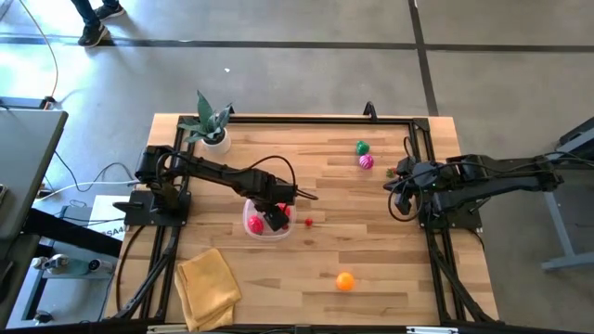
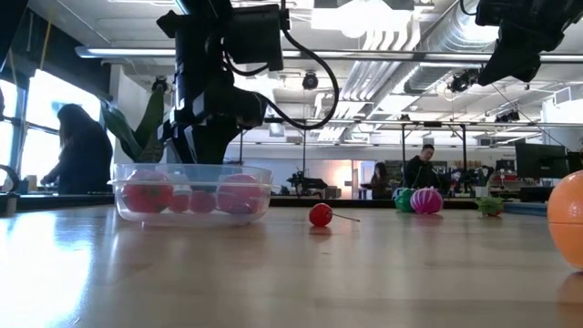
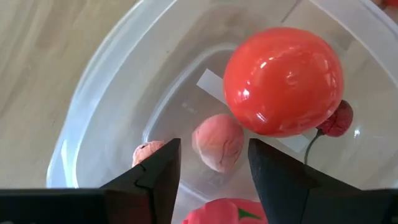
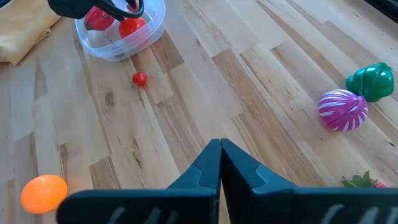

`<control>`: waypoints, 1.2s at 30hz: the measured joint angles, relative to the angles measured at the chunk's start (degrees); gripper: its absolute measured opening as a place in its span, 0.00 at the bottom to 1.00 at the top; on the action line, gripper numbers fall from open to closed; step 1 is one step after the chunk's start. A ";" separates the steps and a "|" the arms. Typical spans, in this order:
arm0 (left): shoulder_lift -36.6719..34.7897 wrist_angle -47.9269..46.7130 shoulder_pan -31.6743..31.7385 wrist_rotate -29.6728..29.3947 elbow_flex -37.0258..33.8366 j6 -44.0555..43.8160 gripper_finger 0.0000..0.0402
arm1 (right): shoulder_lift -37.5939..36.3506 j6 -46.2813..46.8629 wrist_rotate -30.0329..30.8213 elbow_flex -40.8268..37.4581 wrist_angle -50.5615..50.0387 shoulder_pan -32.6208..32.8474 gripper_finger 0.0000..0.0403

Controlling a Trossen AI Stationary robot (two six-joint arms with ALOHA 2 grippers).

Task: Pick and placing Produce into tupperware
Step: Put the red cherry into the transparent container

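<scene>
Tupperware point(image 1: 252, 225) sits near the counter's point(image 1: 371, 278) middle with the left gripper point(image 3: 214, 163) poised directly above it — fingers spread, nothing between them, several red and pinkish pieces already lying inside. Nearest loose produce is the small red cherry point(image 1: 308, 222), just beside the tub on its right-arm side, stem trailing away; the left arm is plainly the closer one and would likely only need a short sideways shift. The magenta piece point(image 1: 367, 162) and green piece point(image 1: 361, 147) lie nearer the right gripper point(image 4: 220, 163), whose fingers are pressed together, empty. The orange fruit point(image 1: 344, 280) lies apart, towards the front edge.
</scene>
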 joint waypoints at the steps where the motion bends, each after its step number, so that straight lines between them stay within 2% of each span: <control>1: 0.00 0.00 -0.02 -0.02 0.00 0.05 0.44 | -0.02 0.00 0.02 0.01 0.00 0.00 0.00; 6: -0.46 -0.38 -0.02 -0.06 0.92 2.29 0.45 | -0.02 -0.01 0.00 0.02 0.00 0.00 0.00; 15: -0.52 -5.49 -0.04 -2.67 12.04 10.60 0.45 | 0.00 0.00 0.01 0.00 -0.01 0.00 0.00; 20: -0.23 -3.67 -0.15 -2.88 17.41 19.75 0.45 | -0.02 -0.01 0.01 0.00 0.00 0.00 0.00; 26: 5.48 -1.78 -0.15 -1.04 21.12 31.53 0.45 | 0.00 0.00 0.00 0.00 -0.02 0.00 0.00; 30: 10.62 -3.92 -0.15 1.66 24.35 35.49 0.45 | -0.01 0.00 0.01 0.01 0.01 0.00 0.00; 36: 15.38 -4.75 -0.57 2.22 30.22 38.67 0.45 | -0.08 -0.01 0.01 0.00 0.02 -0.02 0.00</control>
